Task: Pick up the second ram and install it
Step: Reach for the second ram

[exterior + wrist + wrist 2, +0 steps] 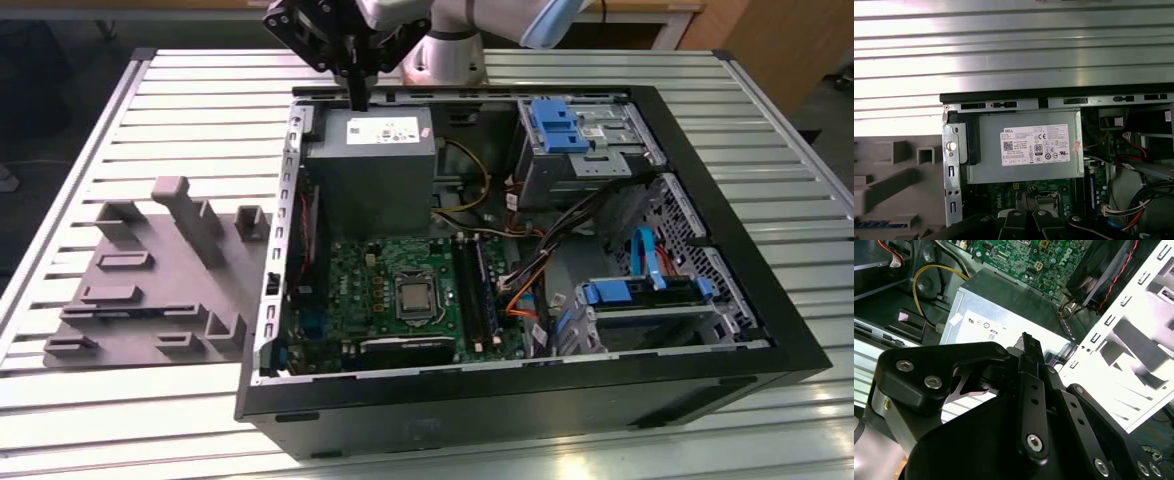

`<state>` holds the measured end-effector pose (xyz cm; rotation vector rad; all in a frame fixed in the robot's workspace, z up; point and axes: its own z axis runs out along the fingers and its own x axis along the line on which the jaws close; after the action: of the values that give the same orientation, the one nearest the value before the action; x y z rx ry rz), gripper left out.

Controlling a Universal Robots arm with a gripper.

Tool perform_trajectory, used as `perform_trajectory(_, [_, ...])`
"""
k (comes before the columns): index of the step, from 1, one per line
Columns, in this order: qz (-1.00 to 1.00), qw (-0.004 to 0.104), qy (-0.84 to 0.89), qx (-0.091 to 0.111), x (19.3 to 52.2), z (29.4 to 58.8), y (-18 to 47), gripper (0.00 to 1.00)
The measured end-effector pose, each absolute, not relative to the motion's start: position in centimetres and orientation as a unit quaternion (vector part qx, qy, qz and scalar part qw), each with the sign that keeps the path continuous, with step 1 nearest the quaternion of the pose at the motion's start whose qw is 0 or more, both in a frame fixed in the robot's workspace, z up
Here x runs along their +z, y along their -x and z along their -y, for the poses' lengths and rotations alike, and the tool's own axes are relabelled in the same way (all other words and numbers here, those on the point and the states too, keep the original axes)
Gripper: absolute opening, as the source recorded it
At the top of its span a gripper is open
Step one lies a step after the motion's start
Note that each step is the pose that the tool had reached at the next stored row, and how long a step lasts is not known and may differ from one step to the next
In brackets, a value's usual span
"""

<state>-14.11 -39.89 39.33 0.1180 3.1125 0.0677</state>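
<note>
You cannot pick out the second ram with any certainty. In the exterior view, long dark narrow strips (474, 292) stand side by side on the motherboard (367, 290), just to the exterior view's right of the processor socket (416, 297). There you cannot tell a seated stick from a bare slot. The near wall of the computer case (534, 415) hides the board's nearest edge, and the arm (467, 15) is cut off at the frame's top.

Your end effector (359, 104) hangs above the case's far rim, over the power supply (367, 165) and well apart from those strips. Its fingers (1031, 390) are pressed together into one thin black blade, seen in the exterior view and in the second wrist view. In the second wrist view its black linkage covers the near part of the power supply.

The case lies open side up on the ribbed metal counter (160, 90). Inside, the power supply sits at the far end with the motherboard nearer you. Toward the exterior view's right are a drive cage with blue tabs (567, 125) and a second blue-tabbed bay (641, 292), with orange and yellow cables (527, 285) running between board and bays.

A grey fixture of blocks and posts (147, 290) rests on the counter at the exterior view's left of the case. Its pockets are too indistinct for you to say what they hold.
</note>
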Motion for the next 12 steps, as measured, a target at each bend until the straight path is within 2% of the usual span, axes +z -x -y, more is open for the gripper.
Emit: perform_trajectory(12, [-0.999, 0.013, -0.038, 0.022, 39.33, 39.89, 15.14, 0.11])
